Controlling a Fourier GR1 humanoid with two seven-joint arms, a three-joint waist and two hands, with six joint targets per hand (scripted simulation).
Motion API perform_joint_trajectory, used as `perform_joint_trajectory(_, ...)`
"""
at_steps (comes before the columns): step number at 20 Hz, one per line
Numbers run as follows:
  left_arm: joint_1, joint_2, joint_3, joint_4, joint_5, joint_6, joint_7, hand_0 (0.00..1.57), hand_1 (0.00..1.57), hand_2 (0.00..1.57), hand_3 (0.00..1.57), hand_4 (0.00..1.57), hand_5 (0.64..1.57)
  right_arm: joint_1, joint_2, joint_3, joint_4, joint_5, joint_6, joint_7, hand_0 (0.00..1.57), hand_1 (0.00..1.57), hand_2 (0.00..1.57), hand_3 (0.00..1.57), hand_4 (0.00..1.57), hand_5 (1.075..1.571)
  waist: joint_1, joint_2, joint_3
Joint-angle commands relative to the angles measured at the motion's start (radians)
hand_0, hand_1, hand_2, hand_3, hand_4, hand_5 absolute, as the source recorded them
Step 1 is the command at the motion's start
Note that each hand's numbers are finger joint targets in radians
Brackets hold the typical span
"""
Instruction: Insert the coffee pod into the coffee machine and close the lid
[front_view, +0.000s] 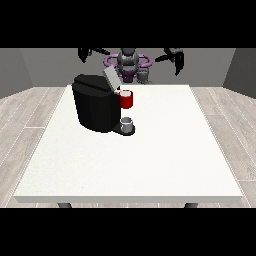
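Observation:
A black coffee machine (95, 107) stands on the white table (150, 160), left of the middle. Its grey lid (110, 77) is tilted up and open. A red pod holder (126, 99) juts from the machine's front, and a small grey cup (128, 123) sits on the drip tray below it. A small grey cylinder, part of the robot's own body, shows behind the table's far edge, beside the robot's torso. The hand at the view's left (85, 53) and the hand at the view's right (176, 59) hang raised behind the far edge, fingers relaxed, holding nothing.
The robot's torso (128, 62) stands behind the middle of the table's far edge. Bare white tabletop stretches to the right of the machine and towards the near edge. Wooden floor surrounds the table.

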Motion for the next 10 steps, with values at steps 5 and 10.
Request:
perform_joint_trajectory(5,0.065,-0.010,-0.104,-0.216,0.117,0.016,0.088,0.00,0.00,0.00,0.00,0.39,1.571,-0.122,-0.073,-0.077,0.011,-0.047,0.037,0.019,0.00,0.00,0.00,0.00,0.00,1.571,0.038,0.089,0.0005)
perform_joint_trajectory(10,0.082,-0.010,-0.170,-0.317,0.140,0.016,0.133,0.00,0.00,0.00,0.00,0.36,1.571,-0.194,-0.058,-0.102,0.085,-0.074,0.021,0.065,0.00,0.00,0.00,0.00,0.00,1.571,0.093,0.146,0.0006)
